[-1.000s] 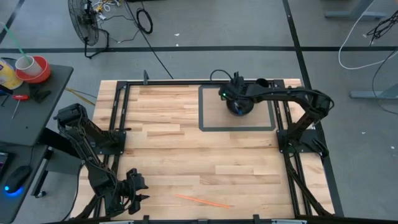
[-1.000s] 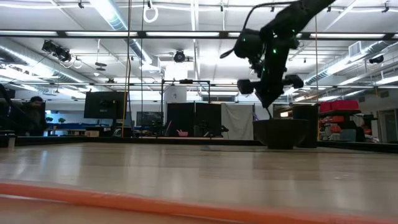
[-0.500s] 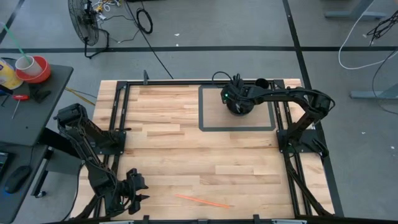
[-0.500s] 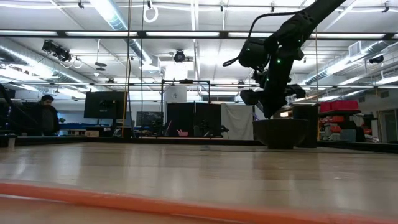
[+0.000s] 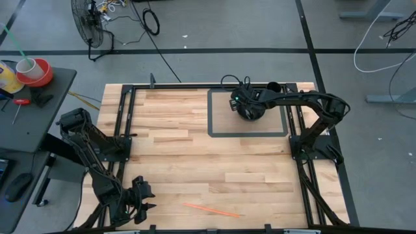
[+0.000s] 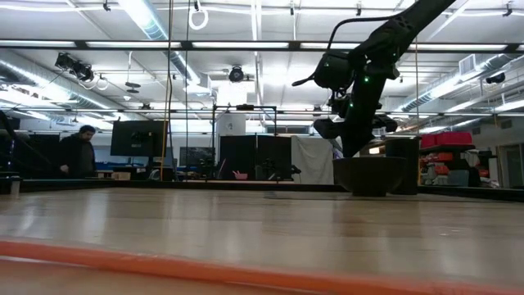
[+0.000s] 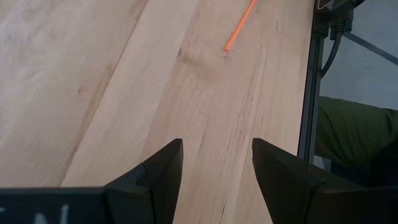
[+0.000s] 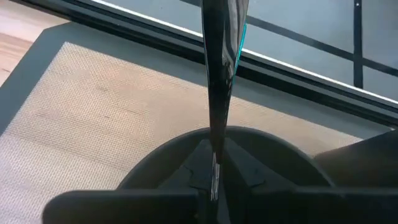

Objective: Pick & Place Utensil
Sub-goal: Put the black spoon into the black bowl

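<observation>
My right gripper (image 5: 248,106) hangs over a dark round bowl (image 5: 252,114) and is shut on a thin dark shiny utensil (image 8: 219,74). The bowl stands on a grey mat (image 5: 221,123) in the far right part of the table. In the low view the right gripper (image 6: 354,131) is just above the bowl (image 6: 370,176). In the right wrist view the bowl's rim (image 8: 155,165) curves beneath the utensil. A thin orange stick (image 5: 211,210) lies flat near the table's near edge. My left gripper (image 5: 144,198) waits open at the near left corner. My right gripper pinches the utensil between its two fingers (image 8: 200,163), gripping the utensil's lower part. The fingers come from above, slanting down. The utensil rises from the fingertips back toward the wrist, lifted clear, over the bowl's mouth. Its far end is out of the picture.
The orange stick's end (image 7: 239,28) shows ahead of my open left gripper (image 7: 216,168). A dark metal frame (image 5: 294,130) borders the table's sides. The bare wooden table top (image 5: 195,162) lies between the mat and the stick. A person (image 6: 80,152) stands in the room behind.
My right gripper has come down toward the bowl with the utensil, tipping. The person in the background has walked to the right.
</observation>
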Controlling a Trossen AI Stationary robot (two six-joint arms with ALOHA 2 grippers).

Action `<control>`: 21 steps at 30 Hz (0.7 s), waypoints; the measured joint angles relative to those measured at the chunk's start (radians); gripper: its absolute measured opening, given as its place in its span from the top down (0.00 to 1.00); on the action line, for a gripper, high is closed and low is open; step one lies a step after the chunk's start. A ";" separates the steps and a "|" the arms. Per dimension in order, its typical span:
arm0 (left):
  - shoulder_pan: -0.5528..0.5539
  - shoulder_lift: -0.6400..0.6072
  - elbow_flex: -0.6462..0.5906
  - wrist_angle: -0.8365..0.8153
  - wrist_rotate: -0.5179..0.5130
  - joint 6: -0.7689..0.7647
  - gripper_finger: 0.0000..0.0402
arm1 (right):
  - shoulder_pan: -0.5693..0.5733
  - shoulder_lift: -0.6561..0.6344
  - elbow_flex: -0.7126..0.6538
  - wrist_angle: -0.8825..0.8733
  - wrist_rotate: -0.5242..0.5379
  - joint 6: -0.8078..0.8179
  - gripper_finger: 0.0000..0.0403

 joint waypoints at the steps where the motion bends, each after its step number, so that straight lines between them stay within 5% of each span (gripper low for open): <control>1: 0.000 0.000 0.000 0.000 0.000 0.000 0.51 | -0.001 0.000 0.000 -0.001 -0.008 0.000 0.94; 21: 0.000 0.000 0.000 0.000 0.000 0.000 0.51 | -0.018 0.000 0.000 -0.015 -0.097 -0.043 0.94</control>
